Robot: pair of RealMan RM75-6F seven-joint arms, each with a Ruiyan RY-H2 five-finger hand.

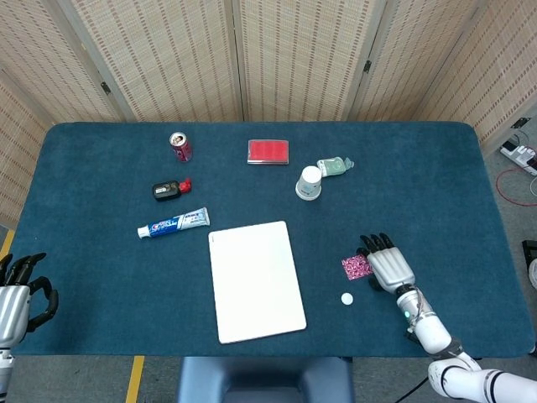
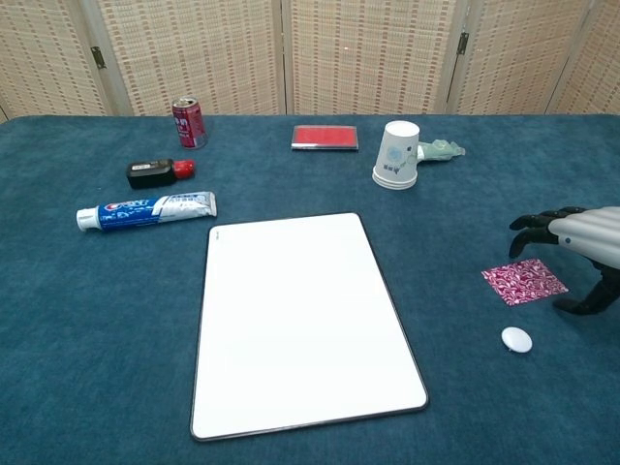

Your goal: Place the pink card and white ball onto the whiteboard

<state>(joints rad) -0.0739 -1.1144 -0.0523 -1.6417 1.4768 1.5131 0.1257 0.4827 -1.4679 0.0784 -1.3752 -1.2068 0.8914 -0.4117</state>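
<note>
The pink patterned card (image 1: 355, 267) (image 2: 524, 281) lies flat on the blue cloth, right of the whiteboard (image 1: 255, 280) (image 2: 296, 321). A small white ball (image 1: 346, 298) (image 2: 516, 339) rests just in front of the card. My right hand (image 1: 388, 266) (image 2: 579, 247) is down at the card's right edge, fingers spread and holding nothing; whether it touches the card I cannot tell. My left hand (image 1: 18, 298) sits at the table's near left corner, fingers loosely curled, empty, and is seen only in the head view.
Behind the whiteboard lie a toothpaste tube (image 1: 173, 224) (image 2: 146, 209), a black and red object (image 1: 170, 189), a soda can (image 1: 180, 145), a red case (image 1: 268, 151), an upturned paper cup (image 1: 309, 182) (image 2: 397, 154) and a small green item (image 1: 334, 166).
</note>
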